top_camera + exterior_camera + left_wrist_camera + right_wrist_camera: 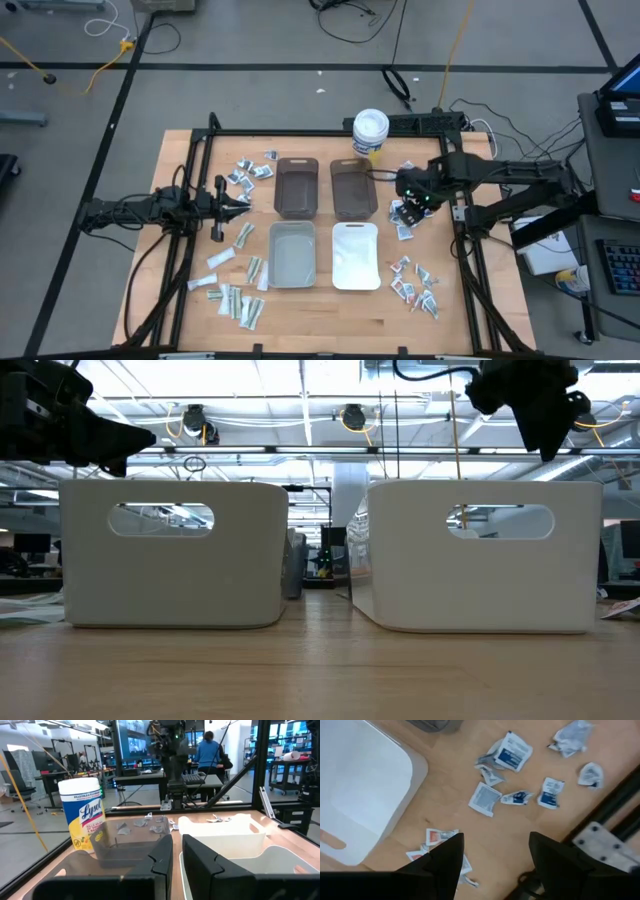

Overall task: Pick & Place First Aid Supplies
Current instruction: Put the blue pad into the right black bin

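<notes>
The first aid supplies are small flat packets lying in several clusters on the wooden table: far left point(250, 172), near left point(235, 295), right point(405, 222) and near right point(415, 285). My right gripper point(408, 200) hovers open above the right cluster, fingers pointing down. In its wrist view point(495, 855) a grey-white packet point(485, 799), blue-marked packets point(512, 752) and a red-marked packet point(437, 836) lie flat below it. My left gripper point(240, 205) is open with a narrow gap point(177, 865). It is held level at the left of the bins and holds nothing.
Two brown bins point(297, 187) point(353, 188) stand at the far middle, with a grey bin point(293, 253) and a white bin point(355, 255) nearer. A white round tub with a yellow label point(370, 130) stands behind them. A black frame rail point(462, 240) runs beside the right packets.
</notes>
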Robot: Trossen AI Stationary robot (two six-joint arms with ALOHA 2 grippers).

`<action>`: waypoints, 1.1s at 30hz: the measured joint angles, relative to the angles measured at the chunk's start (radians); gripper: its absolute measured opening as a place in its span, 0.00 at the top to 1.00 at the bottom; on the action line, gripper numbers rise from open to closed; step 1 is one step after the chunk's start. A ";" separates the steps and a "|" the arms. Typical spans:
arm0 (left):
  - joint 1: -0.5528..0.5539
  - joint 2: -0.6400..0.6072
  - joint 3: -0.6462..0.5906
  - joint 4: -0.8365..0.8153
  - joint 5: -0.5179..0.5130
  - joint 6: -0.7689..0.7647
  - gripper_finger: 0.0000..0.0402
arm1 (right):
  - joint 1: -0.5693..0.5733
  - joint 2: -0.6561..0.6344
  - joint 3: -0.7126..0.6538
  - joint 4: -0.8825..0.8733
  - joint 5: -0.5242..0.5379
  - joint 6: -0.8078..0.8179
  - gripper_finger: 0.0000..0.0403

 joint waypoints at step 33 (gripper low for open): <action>0.000 0.000 0.000 0.000 0.000 0.000 0.88 | 0.126 0.000 -0.388 0.333 0.073 0.307 0.44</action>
